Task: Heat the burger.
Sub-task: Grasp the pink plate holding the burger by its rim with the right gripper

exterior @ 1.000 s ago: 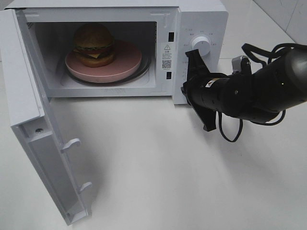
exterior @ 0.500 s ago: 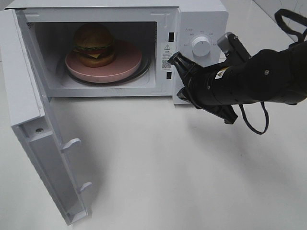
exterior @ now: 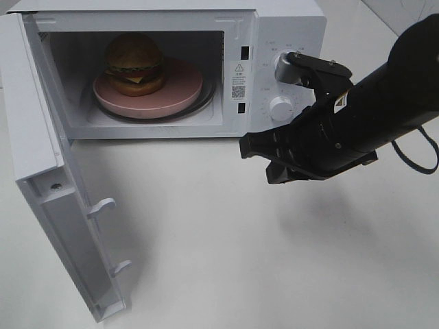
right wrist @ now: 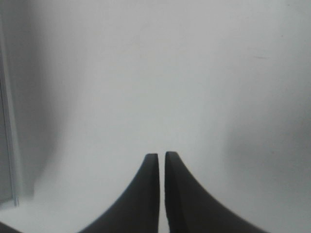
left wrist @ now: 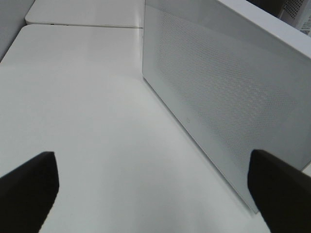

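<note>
**Burger** (exterior: 134, 63): golden domed bun with lettuce, cheese and patty layers. It sits upright on the left part of a round pink plate (exterior: 184, 92).

**Plate:** rests inside the cavity of a white microwave (exterior: 288, 19).

**Microwave:** its door (exterior: 42, 140) is swung wide open to the left. Two white dials are on the control panel; the lower one (exterior: 281, 107) is in full view.

**Right gripper** (right wrist: 162, 156): jaws clenched with only a hairline gap, grasping nothing. It hangs above the white table (exterior: 226, 267) in front of the control panel, apart from the oven.

**Left gripper** (left wrist: 151, 162): jaws spread wide and empty, over the table beside a white panel with fine dotted mesh (left wrist: 228, 87).
</note>
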